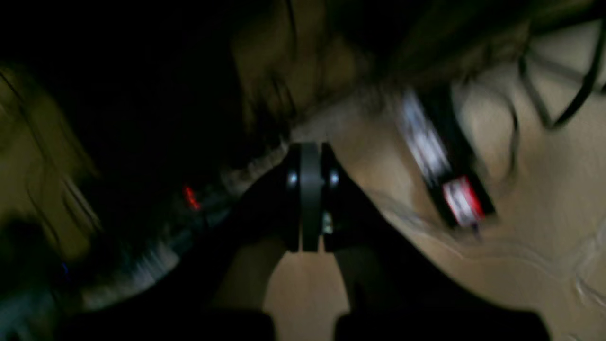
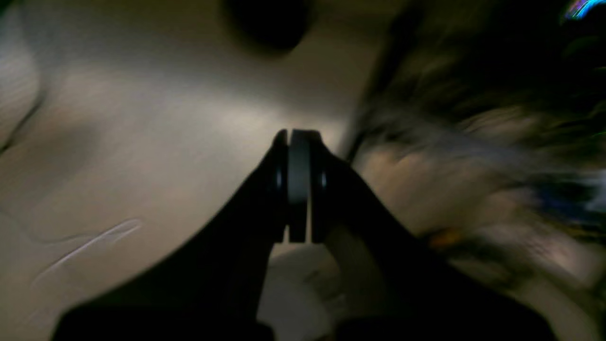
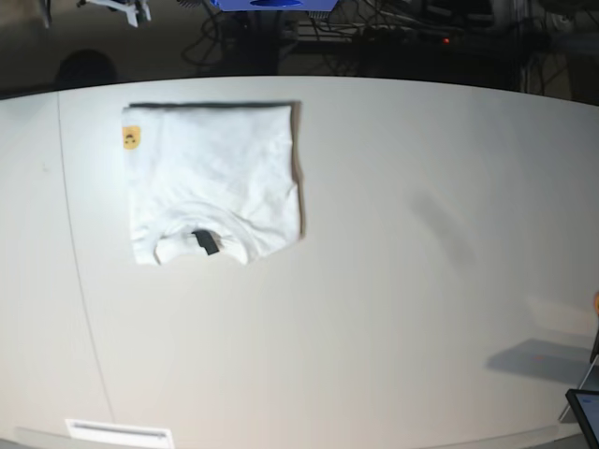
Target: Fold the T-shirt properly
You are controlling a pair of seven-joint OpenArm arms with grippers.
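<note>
Surface: a wide, pale, matte tabletop point(image 3: 393, 281) fills the base view. Its far edge curves slightly against a dark background where tangled cables point(image 3: 374, 28) and a small red indicator light point(image 3: 446, 40) are visible. A thin seam line point(image 3: 80, 281) runs front to back near the left side. A narrow white strip point(image 3: 119, 432) lies at the near left edge. A dark screen corner point(image 3: 585, 412) shows at the lower right, with a soft shadow on the table beside it.

Task item: the white cotton T-shirt point(image 3: 213, 182) lies flat on the far left part of the table, folded into a compact, roughly square packet, plain side up. The curved neckline faces the near side, with the black neck label point(image 3: 205, 242) at its middle. A small yellow-orange print patch point(image 3: 131, 138) shows at the far left corner. Fabric is mildly wrinkled; edges are fairly straight, with a shadow line along the right edge.

Open room: the table's centre and right half lie well apart from the shirt.

Grippers: the left gripper point(image 1: 310, 151) has its black jaws pressed together on nothing, over pale surface; that view is heavily motion-blurred. The right gripper point(image 2: 298, 137) likewise has its dark jaws pressed together, empty, above pale surface, also blurred. The right gripper's fingers just appear at the top edge of the base view, toward the left.
</note>
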